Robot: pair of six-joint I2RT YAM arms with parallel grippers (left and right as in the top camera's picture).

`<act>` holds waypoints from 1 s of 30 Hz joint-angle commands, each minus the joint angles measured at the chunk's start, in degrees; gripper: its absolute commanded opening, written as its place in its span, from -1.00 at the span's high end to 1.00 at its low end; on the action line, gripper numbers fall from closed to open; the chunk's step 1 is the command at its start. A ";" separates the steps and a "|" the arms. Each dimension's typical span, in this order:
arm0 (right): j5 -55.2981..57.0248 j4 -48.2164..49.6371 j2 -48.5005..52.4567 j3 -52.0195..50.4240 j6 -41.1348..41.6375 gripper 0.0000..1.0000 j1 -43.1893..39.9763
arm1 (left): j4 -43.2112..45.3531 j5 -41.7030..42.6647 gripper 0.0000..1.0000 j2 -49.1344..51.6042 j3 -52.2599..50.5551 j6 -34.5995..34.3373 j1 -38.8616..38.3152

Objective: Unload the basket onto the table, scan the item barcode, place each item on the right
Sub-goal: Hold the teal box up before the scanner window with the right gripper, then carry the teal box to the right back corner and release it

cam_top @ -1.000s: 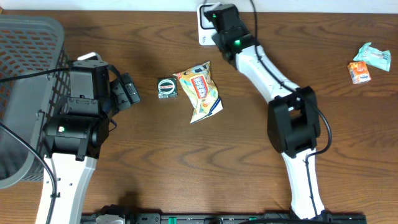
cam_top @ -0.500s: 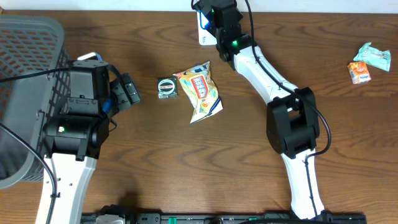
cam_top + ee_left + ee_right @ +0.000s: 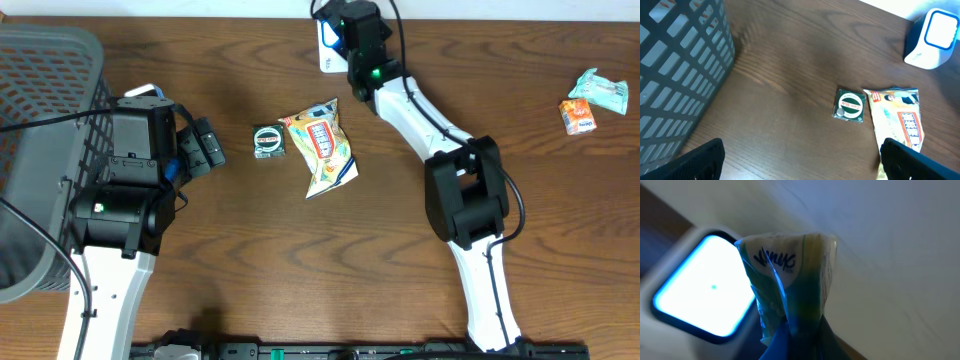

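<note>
Seen from overhead, the right arm reaches across the wooden table (image 3: 250,260) to its far edge, where the right gripper (image 3: 340,25) hovers over the white scanner (image 3: 327,58); its grip is hidden under the wrist. The left gripper (image 3: 208,148) waits beside the grey basket (image 3: 40,100), jaws spread wide and empty. A small green square pack (image 3: 269,141) touches a printed snack bag (image 3: 325,148) mid-table, while an orange carton (image 3: 577,117) and a teal wrapper (image 3: 600,90) lie far right.

The left wrist camera frames its two fingers far apart at the bottom corners, nothing between them, with the basket wall on the left, the two snacks ahead and the scanner beyond.

The right wrist camera shows a green-and-blue sachet (image 3: 790,280) pinched at its lower end by closed jaws and held upright just beside the scanner's glowing window (image 3: 705,295).
</note>
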 commanded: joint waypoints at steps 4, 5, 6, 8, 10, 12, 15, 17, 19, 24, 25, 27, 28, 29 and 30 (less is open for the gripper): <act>14.23 -4.98 -4.72 1.05 1.01 0.98 -5.73 | 0.00 -0.35 -0.95 -0.26 0.13 0.76 0.24; 17.64 -9.11 -4.76 1.05 1.05 0.98 -7.98 | 0.00 -0.35 -0.96 -0.26 0.13 0.76 0.24; 18.84 -11.37 -4.76 1.05 1.05 0.98 -9.22 | 0.00 -0.35 -0.96 -0.26 0.13 0.76 0.24; 19.50 -17.51 -4.76 1.05 1.36 0.98 -12.44 | 0.00 -0.35 -0.95 -0.26 0.13 0.76 0.24; 19.50 -23.17 -4.76 1.05 4.92 0.98 -16.04 | 0.00 -0.35 -0.96 -0.26 0.13 0.76 0.24; 19.52 -27.56 -4.76 1.05 9.09 0.98 -19.87 | 0.00 -0.35 -0.95 -0.26 0.13 0.76 0.24; 19.52 -32.39 -4.76 1.05 14.40 0.98 -25.66 | 0.00 -0.35 -0.95 -0.26 0.13 0.76 0.24; 19.52 -34.82 -4.76 1.05 16.52 0.98 -29.55 | 0.00 -0.35 -0.95 -0.26 0.13 0.76 0.24; 19.47 -36.61 -4.76 1.05 17.90 0.98 -33.22 | 0.00 -0.35 -0.95 -0.26 0.13 0.76 0.24; 15.28 -39.87 -4.76 1.05 18.47 0.52 -39.71 | 0.00 -0.35 -0.95 -0.26 0.13 0.76 0.24; 14.21 -40.33 -4.76 1.05 18.47 0.36 -40.57 | 0.00 -0.35 -0.95 -0.26 0.13 0.76 0.24; 10.10 -41.13 -4.76 1.05 18.47 -0.06 -42.05 | 0.00 -0.35 -0.95 -0.26 0.13 0.76 0.24; 7.87 -41.40 -4.76 1.05 18.49 -0.28 -42.53 | 0.00 -0.35 -0.95 -0.26 0.13 0.76 0.24; 5.73 -41.59 -4.76 1.05 18.49 -0.47 -42.91 | 0.00 -0.35 -0.95 -0.26 0.13 0.76 0.24; 3.96 -41.79 -4.76 1.05 18.78 -0.57 -43.17 | 0.00 -0.35 -0.95 -0.26 0.13 0.76 0.24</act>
